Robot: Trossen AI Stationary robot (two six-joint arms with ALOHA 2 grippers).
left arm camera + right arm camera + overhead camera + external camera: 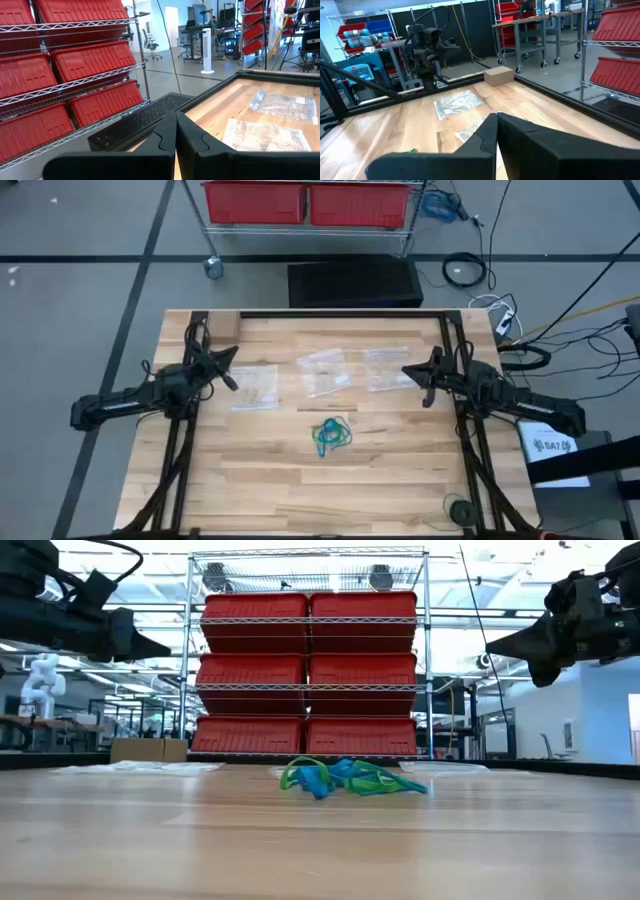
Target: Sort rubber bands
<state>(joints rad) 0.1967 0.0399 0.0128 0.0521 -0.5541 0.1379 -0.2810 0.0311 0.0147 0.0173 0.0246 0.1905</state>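
Note:
A small heap of green, teal and blue rubber bands [332,434] lies on the wooden table near its middle; it also shows in the low view [345,778]. My left gripper [229,366] hovers shut above the table's left part, over a clear bag. My right gripper [415,378] hovers shut above the right part. Both are empty and well clear of the bands. In each wrist view the two dark fingers meet, in the left one [176,131] and the right one [497,131].
Three clear flat plastic bags lie in a row beyond the bands: left [256,387], middle [326,370], right [388,367]. A black frame [340,314] borders the table. A wire rack with red bins [308,660] stands behind the far edge. A small dark round object [460,510] sits near the front right.

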